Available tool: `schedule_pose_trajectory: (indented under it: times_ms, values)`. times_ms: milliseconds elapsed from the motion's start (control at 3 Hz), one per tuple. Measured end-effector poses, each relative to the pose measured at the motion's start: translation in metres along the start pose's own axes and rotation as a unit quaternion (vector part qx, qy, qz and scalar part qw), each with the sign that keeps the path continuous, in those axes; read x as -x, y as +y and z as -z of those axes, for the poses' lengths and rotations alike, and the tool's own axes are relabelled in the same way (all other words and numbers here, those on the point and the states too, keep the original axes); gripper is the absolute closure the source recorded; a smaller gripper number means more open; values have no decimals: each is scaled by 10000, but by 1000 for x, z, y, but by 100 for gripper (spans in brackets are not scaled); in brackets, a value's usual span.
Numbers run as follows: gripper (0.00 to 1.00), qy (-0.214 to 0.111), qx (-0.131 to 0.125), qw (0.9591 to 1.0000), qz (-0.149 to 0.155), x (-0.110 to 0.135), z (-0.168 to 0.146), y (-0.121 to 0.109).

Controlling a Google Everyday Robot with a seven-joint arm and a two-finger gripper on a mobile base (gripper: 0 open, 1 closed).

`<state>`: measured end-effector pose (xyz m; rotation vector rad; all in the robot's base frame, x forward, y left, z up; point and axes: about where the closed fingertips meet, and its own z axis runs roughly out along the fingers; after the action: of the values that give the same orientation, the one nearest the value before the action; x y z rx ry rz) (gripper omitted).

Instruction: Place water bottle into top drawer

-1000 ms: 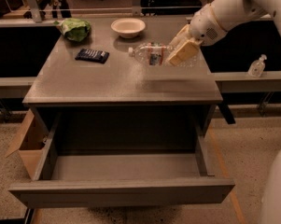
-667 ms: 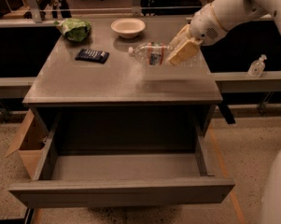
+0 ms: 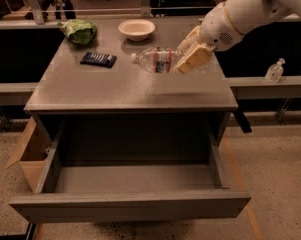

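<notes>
Moving, gripper point(image 3: 193, 54) clasps water bottle point(image 3: 157, 60) over desk point(image 3: 115, 91); top drawer point(image 3: 130, 207) open.

Your tan-fingered hand point(image 3: 194, 54), on a white arm point(image 3: 255, 6), is clasped round the clear water bottle point(image 3: 157, 60) at the far right of the grey counter point(image 3: 125, 86). The bottle's cap is white and its label band red and white. The top drawer point(image 3: 130, 204) is plain grey. At the far left you see a green bag point(image 3: 79, 31), then a dark blue packet point(image 3: 98, 59) and a cream bowl point(image 3: 136, 29).
</notes>
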<state>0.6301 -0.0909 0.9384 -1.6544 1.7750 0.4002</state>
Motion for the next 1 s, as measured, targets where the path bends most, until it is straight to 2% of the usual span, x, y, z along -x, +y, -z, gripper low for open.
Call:
schedule_pose_trajectory:
  times_ms: [333, 667, 1000]
  values:
    - [100, 47, 42, 9997, 247, 19, -4, 49]
    - [100, 290, 413, 9986, 157, 7, -34, 95]
    - [100, 401, 643, 9971, 108, -5, -50, 112]
